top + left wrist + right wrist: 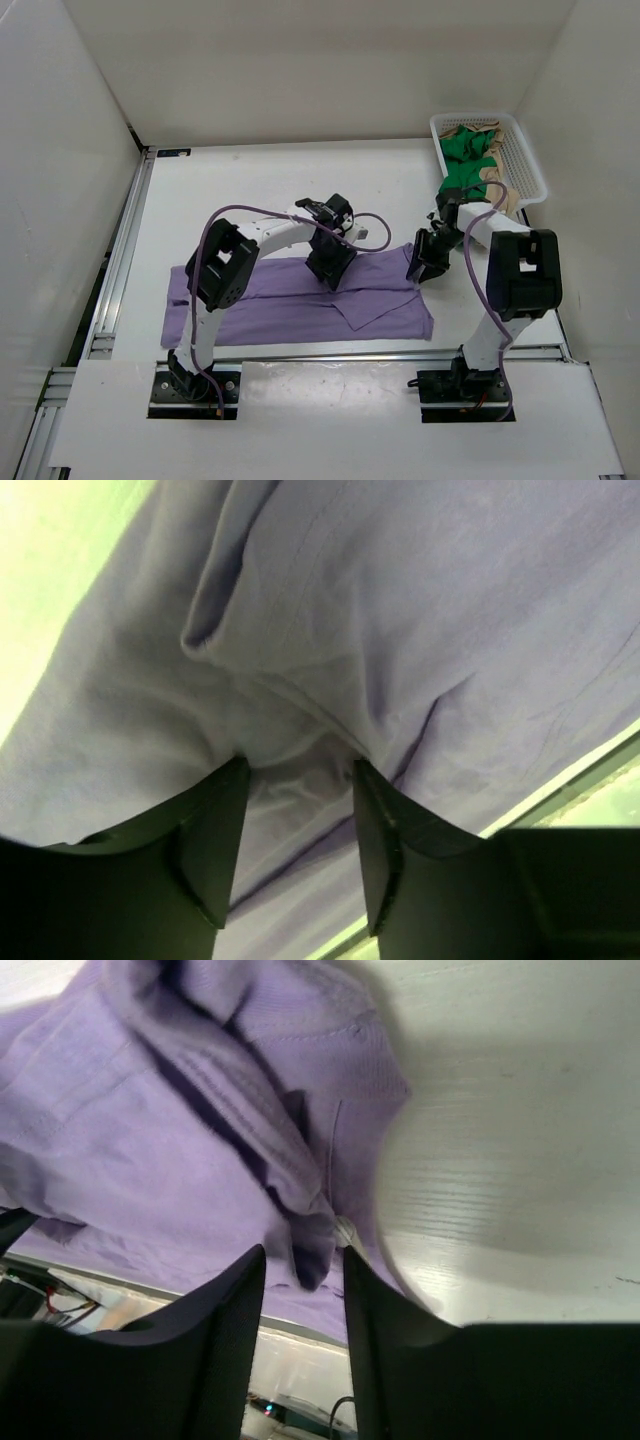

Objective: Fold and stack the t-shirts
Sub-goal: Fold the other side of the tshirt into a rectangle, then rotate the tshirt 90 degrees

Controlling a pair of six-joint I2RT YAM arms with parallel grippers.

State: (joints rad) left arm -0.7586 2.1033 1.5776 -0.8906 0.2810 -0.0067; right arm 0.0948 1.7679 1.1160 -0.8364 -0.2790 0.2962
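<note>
Lavender t-shirt (375,300) lies long axis left–right on bench (250,185). Left claw (328,275) at middle of shirt, right claw (418,272) at right corner. Both released, cloth loose between.

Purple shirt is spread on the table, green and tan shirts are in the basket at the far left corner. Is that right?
Not quite: the top external view shows the basket at the far right corner, not the far left. The rest holds: the purple shirt is spread on the table, and the green shirt and tan shirt are in the basket.
</note>
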